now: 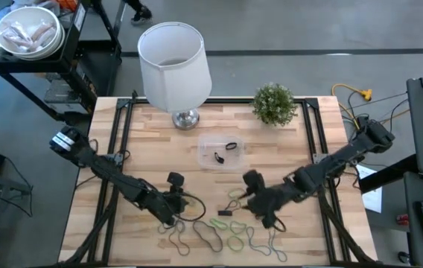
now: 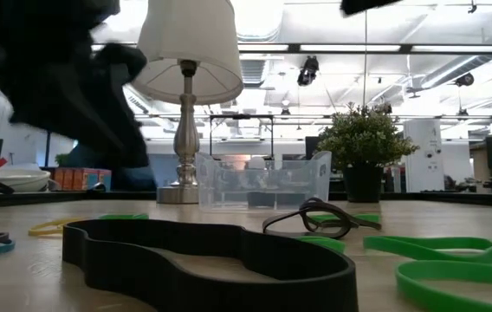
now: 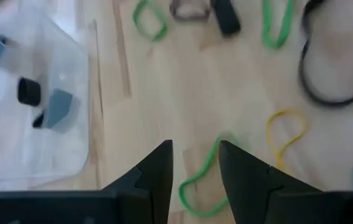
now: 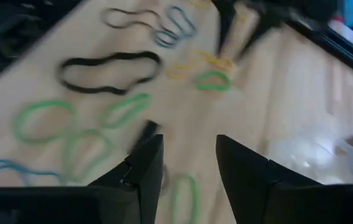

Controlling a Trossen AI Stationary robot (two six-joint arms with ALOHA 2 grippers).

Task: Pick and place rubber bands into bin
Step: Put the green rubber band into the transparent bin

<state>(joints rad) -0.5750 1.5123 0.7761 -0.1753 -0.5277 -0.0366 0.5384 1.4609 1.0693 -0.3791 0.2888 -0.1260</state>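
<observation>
Left gripper (image 1: 176, 205): positioned low over the front-centre of the wooden table (image 1: 286, 145). In the left wrist view the jaws stand parted with a clear gap, and nothing is held. A green rubber band (image 3: 202, 174) lies flat on the wood directly ahead of the gap and runs partly between the two finger tips. A yellow band (image 3: 283, 134) lies just beside the one finger, and a black loop (image 3: 325, 68) lies farther ahead on that same side.

Right gripper (image 1: 260, 202): positioned over the table just beside the left gripper, with the band cluster between and in front of them. In the right wrist view the jaws are parted and empty. A short dark piece (image 4: 144, 132) lies just ahead of one finger tip, and a green loop (image 4: 186, 193) lies between the fingers.

Rubber bands (image 1: 223, 234): thin, flat loops scattered along the front of the table, in green, black, yellow and blue. Several are long and pinched into figure-eight shapes.

Bin (image 1: 222, 154): small, clear, rectangular, with rounded corners. It stands beyond both grippers, toward the lamp (image 1: 174, 63), and holds two dark bands (image 1: 231, 146).
</observation>
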